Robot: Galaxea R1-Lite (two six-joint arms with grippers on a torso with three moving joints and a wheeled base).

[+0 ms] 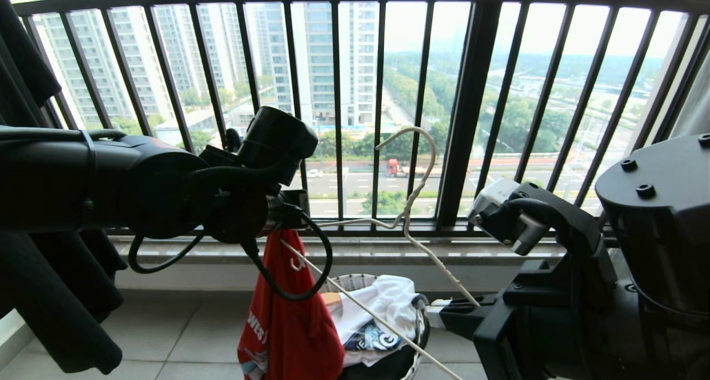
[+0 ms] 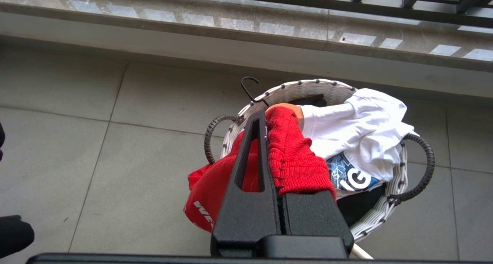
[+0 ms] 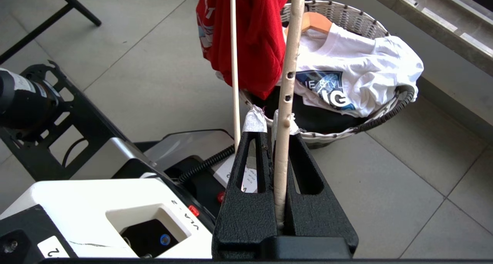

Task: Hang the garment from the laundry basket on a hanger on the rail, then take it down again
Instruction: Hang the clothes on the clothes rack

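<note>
So I'm mid-way through the dressing step here, not the hanging one yet. My left gripper (image 2: 269, 140) is clamped shut on a bunched fold of the red shirt (image 1: 288, 319), holding it up so it dangles just beside the basket (image 2: 389, 202), lower hem down near the floor. My right gripper (image 3: 274, 140) is pinched closed on one arm of the hanger (image 1: 410, 219), down near its shoulder end, so the thing sits tilted in the air between the two arms with its hook up against the window bars (image 1: 471, 114).

From the head view one hanger shoulder looks like it's at or just inside the shirt near where my left gripper has it, with a little hook showing against the red, but I honestly can't tell if it's properly through the neck or just lying against the cloth. The other shoulder is clearly still bare.

The white shirt (image 3: 346, 63) and something dark are still piled in the basket, with a wooden hanger (image 3: 314, 21) poking out under them. Not my problem.

I'd say next is working the wire further in, then getting the second shoulder covered, which probably means regripping. The rail isn't in any view right now, so I'll have to look up for it after.
</note>
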